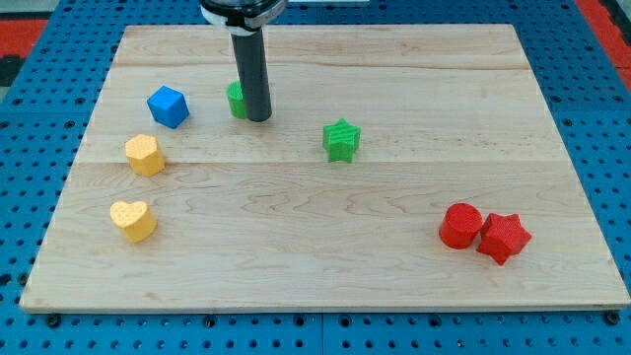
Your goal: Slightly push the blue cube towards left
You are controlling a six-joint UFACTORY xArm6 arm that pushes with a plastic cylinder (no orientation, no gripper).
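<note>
Blue cube (pixel 169 106) sits upper left on the worktop (pixel 394 266), my tip (pixel 259 118) to its right, against a partly hidden green block (pixel 236 100). No gripper on this rig, rod only. Below the cube: yellow hexagon-ish block (pixel 145 155), yellow heart (pixel 134 220); green star (pixel 342 140) mid-board; red cylinder (pixel 460 225) touching red star (pixel 504 238), lower right.

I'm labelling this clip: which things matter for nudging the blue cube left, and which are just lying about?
In the job:
blue cube
my tip, to the cube's right, against the partly hidden green block

Lying about:
green star
two yellow blocks
red cylinder
red star
</note>
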